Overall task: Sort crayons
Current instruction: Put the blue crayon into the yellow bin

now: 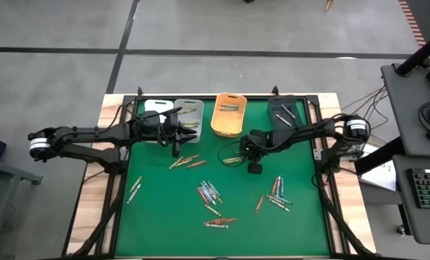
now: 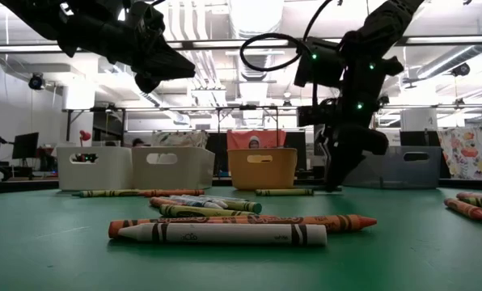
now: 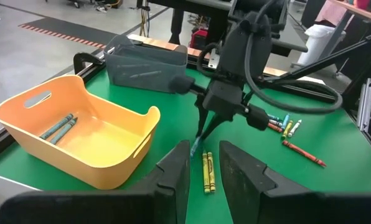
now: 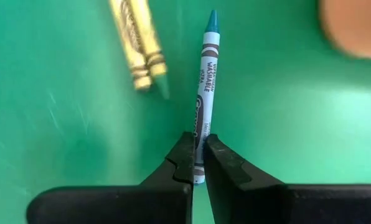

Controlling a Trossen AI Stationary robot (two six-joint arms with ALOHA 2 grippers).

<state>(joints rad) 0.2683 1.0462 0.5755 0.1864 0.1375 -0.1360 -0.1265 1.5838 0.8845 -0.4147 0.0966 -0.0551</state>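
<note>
My right gripper (image 4: 198, 155) is shut just above a white-wrapped crayon with a blue tip (image 4: 207, 81), at mid-table in front of the orange bin (image 1: 228, 114). Two yellow-green crayons (image 4: 139, 43) lie side by side on the green mat just beside it. My left gripper (image 3: 204, 171) hovers above the mat near the grey bin (image 1: 192, 112), fingers a little apart with nothing between them. It faces the right gripper (image 3: 201, 134). More crayons lie scattered over the near half of the mat (image 1: 209, 191). My right gripper holds nothing; its closed fingertips are just above the crayon, near the flat back end (image 4: 200, 134). The fingers come steeply from above and lie along the crayon. The blue tip (image 4: 211, 22) points away from the fingers. Whether it rests on the mat I cannot tell.
A white bin (image 1: 157, 108), the grey bin, the orange bin holding two crayons (image 3: 58, 127) and a black bin (image 1: 286, 112) line the far edge. Crayon clusters (image 1: 186, 162) lie at the near right (image 1: 276, 195), the near left (image 1: 134, 189) and below the left gripper.
</note>
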